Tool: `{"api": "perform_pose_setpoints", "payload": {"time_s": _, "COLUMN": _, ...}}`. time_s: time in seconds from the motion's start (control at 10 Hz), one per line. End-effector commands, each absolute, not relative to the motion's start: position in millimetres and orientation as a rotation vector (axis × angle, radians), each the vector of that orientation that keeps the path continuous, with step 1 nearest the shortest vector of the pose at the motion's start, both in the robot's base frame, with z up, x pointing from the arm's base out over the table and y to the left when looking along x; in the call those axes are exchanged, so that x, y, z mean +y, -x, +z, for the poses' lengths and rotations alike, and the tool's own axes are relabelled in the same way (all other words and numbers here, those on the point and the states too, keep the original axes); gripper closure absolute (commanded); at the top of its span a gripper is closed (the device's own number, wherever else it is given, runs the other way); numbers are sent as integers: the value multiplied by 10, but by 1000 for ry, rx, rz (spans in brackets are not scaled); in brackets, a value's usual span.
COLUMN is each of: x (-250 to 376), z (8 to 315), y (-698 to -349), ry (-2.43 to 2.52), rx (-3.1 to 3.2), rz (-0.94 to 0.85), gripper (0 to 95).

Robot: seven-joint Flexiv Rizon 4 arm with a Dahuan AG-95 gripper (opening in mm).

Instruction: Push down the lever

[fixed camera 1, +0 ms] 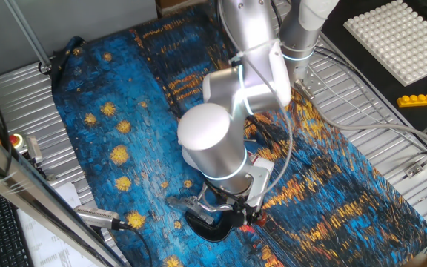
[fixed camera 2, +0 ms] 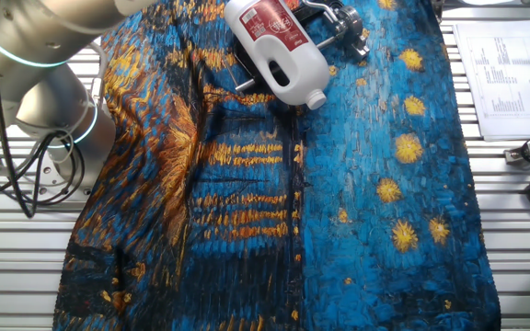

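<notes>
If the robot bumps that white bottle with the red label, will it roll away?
Probably a little. The white bottle lies on its side, so its rounded body could roll. The wrinkly blue cloth may slow it. It looks like light plastic, so a nudge likely shifts it easily.

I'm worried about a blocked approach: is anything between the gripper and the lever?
Possibly the white bottle: it lies across the lever, whose thin rod shows only at the bottle's edge. The gripper is outside the view that shows the bottle and lever, so a free path cannot be confirmed.
</notes>
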State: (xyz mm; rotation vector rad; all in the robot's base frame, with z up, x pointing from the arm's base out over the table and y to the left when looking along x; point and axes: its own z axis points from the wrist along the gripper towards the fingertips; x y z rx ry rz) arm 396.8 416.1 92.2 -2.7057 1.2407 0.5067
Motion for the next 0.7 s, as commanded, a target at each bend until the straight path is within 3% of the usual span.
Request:
{"api": "perform_pose_setpoints", "payload": {"time_s": 0.1, "x": 4159, "z": 868, "y": -3963, "ry": 2702, "rx": 1245, "rz": 495, "gripper": 950}}
{"api": "perform_pose_setpoints", "payload": {"time_s": 0.7, "x": 4180, "z": 692, "y": -3915, "ry": 2718, "rx": 1254, "rz": 462, "gripper": 950}}
